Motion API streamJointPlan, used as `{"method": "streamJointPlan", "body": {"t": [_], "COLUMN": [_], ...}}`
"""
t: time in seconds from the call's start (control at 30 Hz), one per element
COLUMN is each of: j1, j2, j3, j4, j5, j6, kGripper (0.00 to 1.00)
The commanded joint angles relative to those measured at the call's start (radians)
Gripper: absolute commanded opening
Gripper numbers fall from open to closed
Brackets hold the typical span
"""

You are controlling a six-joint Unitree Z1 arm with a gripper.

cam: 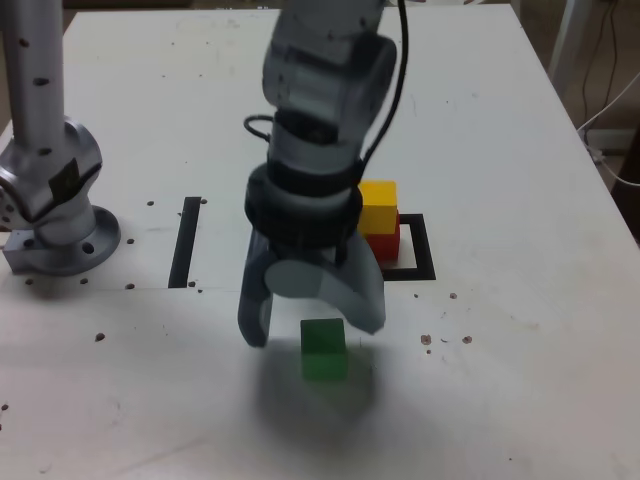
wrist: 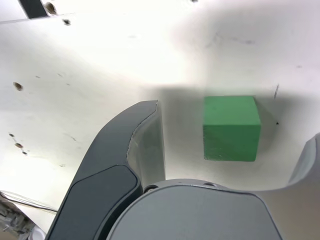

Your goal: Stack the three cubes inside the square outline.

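- Pincer (cam: pixel 312 322): spread, straddling the green cube (wrist: pixel 231 128) near the table's (cam: pixel 520 380) front edge.
- Centre the jaws, descend squarely, then pinch opposite faces.

green cube (cam: pixel 324 349): matte, flat on the table, alone, well in front of the square outline (cam: pixel 424 262) | yellow cube (cam: pixel 378 206): stacked on red cube (cam: pixel 384 243) | red cube: inside the black-taped square outline
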Motion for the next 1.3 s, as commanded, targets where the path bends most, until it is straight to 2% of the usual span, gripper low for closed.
{"method": "streamJointPlan", "body": {"t": [0.0, 0.1, 0.33, 0.43, 0.8, 0.97, 1.27], "j1": [-0.002, -0.003, -0.003, -0.005, -0.039, -0.040, -0.040], "j2": [0.018, 0.037, 0.053, 0.057, 0.084, 0.087, 0.071], "j3": [-0.006, -0.008, -0.025, -0.033, -0.031, -0.027, -0.025], "j4": [-0.003, -0.007, -0.013, -0.018, -0.060, -0.066, -0.050], "j5": [-0.002, -0.002, 0.002, 0.005, 0.009, 0.041, 0.093], "j6": [-0.002, -0.004, -0.015, -0.014, -0.015, -0.015, -0.017], "kGripper": [0.91, 0.86, 0.60, 0.53, 0.47, 0.41, 0.38]}}
